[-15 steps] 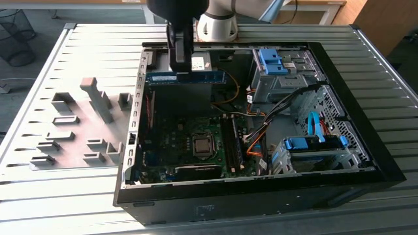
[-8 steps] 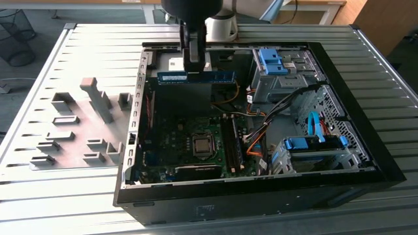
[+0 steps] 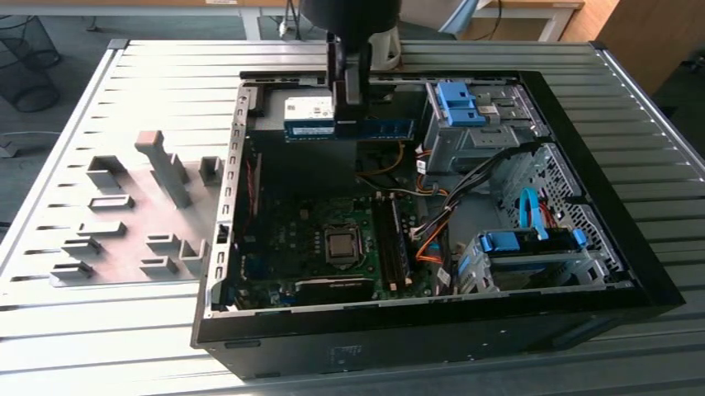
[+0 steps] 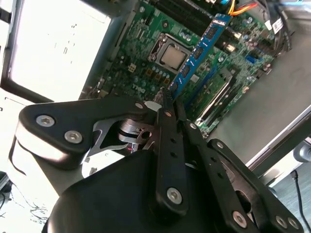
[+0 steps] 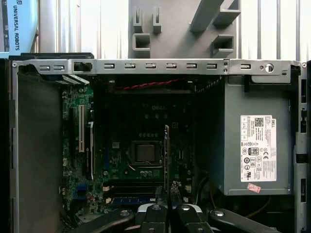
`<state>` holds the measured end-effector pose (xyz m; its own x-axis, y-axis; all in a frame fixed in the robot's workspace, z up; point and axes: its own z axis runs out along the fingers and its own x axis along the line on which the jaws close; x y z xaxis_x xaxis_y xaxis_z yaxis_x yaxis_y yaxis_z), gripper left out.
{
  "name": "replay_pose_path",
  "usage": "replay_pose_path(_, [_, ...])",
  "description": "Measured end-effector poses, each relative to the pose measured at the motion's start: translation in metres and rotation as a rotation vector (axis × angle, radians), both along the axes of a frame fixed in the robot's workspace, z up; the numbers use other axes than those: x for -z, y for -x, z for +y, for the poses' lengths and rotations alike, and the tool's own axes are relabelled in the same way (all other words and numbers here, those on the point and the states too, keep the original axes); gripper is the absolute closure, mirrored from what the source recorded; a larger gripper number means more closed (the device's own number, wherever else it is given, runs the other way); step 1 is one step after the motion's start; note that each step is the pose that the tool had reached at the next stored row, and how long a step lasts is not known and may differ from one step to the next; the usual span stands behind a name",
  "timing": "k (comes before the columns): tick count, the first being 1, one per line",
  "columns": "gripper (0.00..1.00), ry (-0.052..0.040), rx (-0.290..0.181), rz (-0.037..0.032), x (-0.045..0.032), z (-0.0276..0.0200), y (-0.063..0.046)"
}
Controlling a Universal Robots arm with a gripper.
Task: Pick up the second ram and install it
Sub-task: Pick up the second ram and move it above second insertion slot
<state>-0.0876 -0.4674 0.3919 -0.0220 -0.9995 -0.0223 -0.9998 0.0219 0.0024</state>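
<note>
The second ram (image 3: pixel 380 129) is a blue-green stick with black chips. It hangs level above the far end of the open computer case (image 3: pixel 617 247), with my gripper (image 3: pixel 350 122) shut on its middle. In the second wrist view the ram (image 4: pixel 199 51) juts out from the gripper (image 4: pixel 168 99) over the motherboard (image 4: pixel 146 68), beside the processor (image 4: pixel 172 57). In the first wrist view the ram (image 5: pixel 166 155) shows edge-on above the gripper (image 5: pixel 168 196). The long black memory slots (image 3: pixel 391 247) lie below on the board, toward the exterior view's right of the processor (image 3: pixel 342 245).
Grey fixture blocks (image 3: pixel 132 214) stand on the slatted table at the exterior view's left of the case. Inside the case are a grey power supply (image 5: pixel 252 141), blue-handled drive cages (image 3: pixel 463 103) (image 3: pixel 529 243) and orange and black cables (image 3: pixel 430 231).
</note>
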Motion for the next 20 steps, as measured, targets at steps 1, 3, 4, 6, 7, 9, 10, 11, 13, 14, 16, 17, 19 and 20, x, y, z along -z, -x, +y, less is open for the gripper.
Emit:
replay_pose_path(1, [0.86,0.0000,0.000,0.0001,0.0000,0.0000,-0.002])
replay_pose_path(3, [0.86,0.0000,0.000,0.0000,0.0000,0.0000,-0.007])
replay_pose_path(4, [0.86,0.0000,0.000,0.0000,0.0000,0.0000,-0.009])
replay_pose_path(6, [0.86,0.0000,0.000,0.0000,0.0000,0.0000,-0.014])
replay_pose_path(7, [0.86,0.0001,0.000,0.0001,0.0000,0.0000,-0.017])
replay_pose_path(9, [0.86,-0.0001,0.000,0.0000,0.0000,0.0000,-0.021])
replay_pose_path(10, [0.86,0.0000,0.000,0.0001,0.0000,0.0000,-0.024])
replay_pose_path(11, [0.86,0.0000,0.000,0.0000,0.0000,0.0000,-0.027])
replay_pose_path(13, [0.86,0.0000,0.000,0.0000,0.0000,0.0000,-0.032])
replay_pose_path(14, [0.86,0.0000,0.000,0.0000,0.0000,0.0000,-0.036])
replay_pose_path(16, [0.86,0.0000,0.000,0.0000,0.0000,0.0000,-0.043])
replay_pose_path(17, [0.86,0.0000,0.000,0.0000,0.0000,0.0000,-0.047])
replay_pose_path(19, [0.86,0.0001,0.000,0.0001,0.0000,-0.0001,-0.053])
replay_pose_path(20, [0.86,0.0000,0.000,0.0001,0.0000,-0.0001,-0.053])
